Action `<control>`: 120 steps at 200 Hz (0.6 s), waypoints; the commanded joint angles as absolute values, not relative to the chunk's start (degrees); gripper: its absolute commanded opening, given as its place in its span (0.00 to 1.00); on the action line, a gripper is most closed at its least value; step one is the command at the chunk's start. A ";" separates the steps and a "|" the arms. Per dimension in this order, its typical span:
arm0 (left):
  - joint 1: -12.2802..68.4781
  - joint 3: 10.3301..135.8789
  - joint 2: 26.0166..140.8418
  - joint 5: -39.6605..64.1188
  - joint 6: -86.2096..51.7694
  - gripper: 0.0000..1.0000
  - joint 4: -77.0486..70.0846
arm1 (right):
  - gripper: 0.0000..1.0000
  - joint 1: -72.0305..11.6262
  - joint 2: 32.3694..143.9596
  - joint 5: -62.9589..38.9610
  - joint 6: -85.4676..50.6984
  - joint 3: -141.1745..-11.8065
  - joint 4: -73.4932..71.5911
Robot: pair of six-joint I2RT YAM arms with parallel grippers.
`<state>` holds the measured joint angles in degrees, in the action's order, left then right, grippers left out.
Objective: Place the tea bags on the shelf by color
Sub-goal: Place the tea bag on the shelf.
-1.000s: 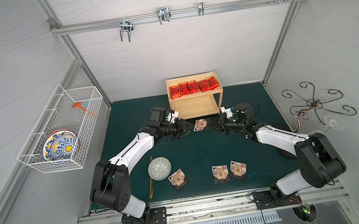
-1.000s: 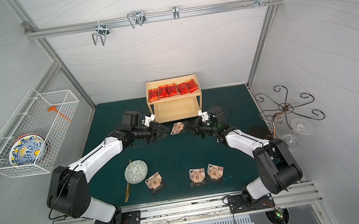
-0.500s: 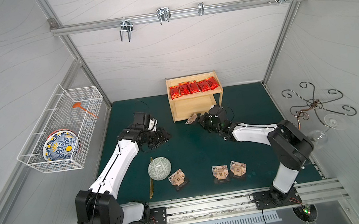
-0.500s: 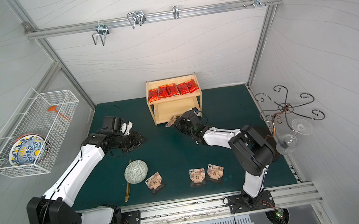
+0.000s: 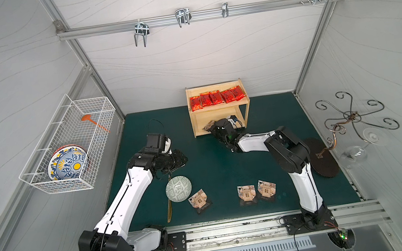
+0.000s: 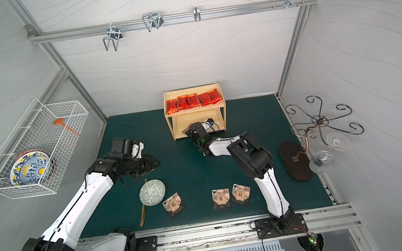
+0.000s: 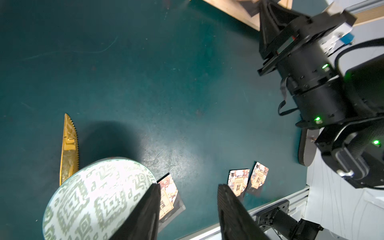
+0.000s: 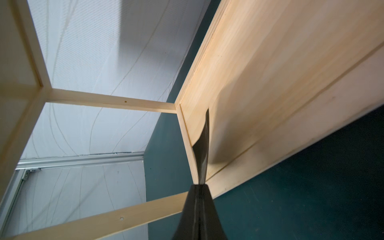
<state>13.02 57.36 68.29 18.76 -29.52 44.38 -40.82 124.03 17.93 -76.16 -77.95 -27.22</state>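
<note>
Several red tea bags [image 5: 217, 98] lie in a row on the top tier of the wooden shelf [image 5: 218, 107]. At the front left corner of the lower tier, my right gripper [image 5: 213, 129] is shut on a brown tea bag [image 5: 208, 125]. The right wrist view shows that tea bag [image 8: 204, 149] edge-on, over the lower board of the shelf [image 8: 270, 83]. Three more brown tea bags stand near the mat's front edge [image 5: 200, 201] [image 5: 247, 194] [image 5: 266, 189]. My left gripper [image 7: 189, 187] hangs open and empty above the mat, beside the bowl.
A green-patterned bowl [image 5: 178, 188] sits upside down on a gold knife [image 5: 170, 212] at the front left. A white wire basket [image 5: 69, 147] with a painted plate hangs on the left wall. At the right stand a black oval base [image 5: 323, 157] with curled hooks, and a glass.
My left gripper has let go of the brown tea bag and drawn back to the left. My right gripper has carried that tea bag from mid-mat to the shelf's lower tier.
</note>
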 commanded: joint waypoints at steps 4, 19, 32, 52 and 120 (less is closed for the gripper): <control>12.69 57.80 68.37 17.84 -28.30 0.49 43.57 | 0.00 -41.69 126.19 20.39 -77.86 -80.59 -28.37; 12.67 57.71 68.37 17.93 -28.30 0.49 43.66 | 0.00 -42.10 127.42 20.87 -78.66 -81.41 -26.97; 12.66 57.70 68.18 17.80 -28.21 0.49 43.68 | 0.00 -42.29 128.43 20.83 -79.46 -82.07 -26.19; 12.66 57.66 67.86 17.58 -28.13 0.49 43.99 | 0.01 -42.44 129.87 20.57 -80.19 -82.99 -25.59; 12.66 57.65 67.90 17.46 -28.04 0.49 44.14 | 0.15 -43.66 133.19 18.49 -81.91 -85.91 -24.64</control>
<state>13.02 57.19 68.29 18.15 -29.06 44.62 -42.81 131.55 19.29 -81.01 -84.51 -25.23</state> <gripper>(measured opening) 0.486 0.128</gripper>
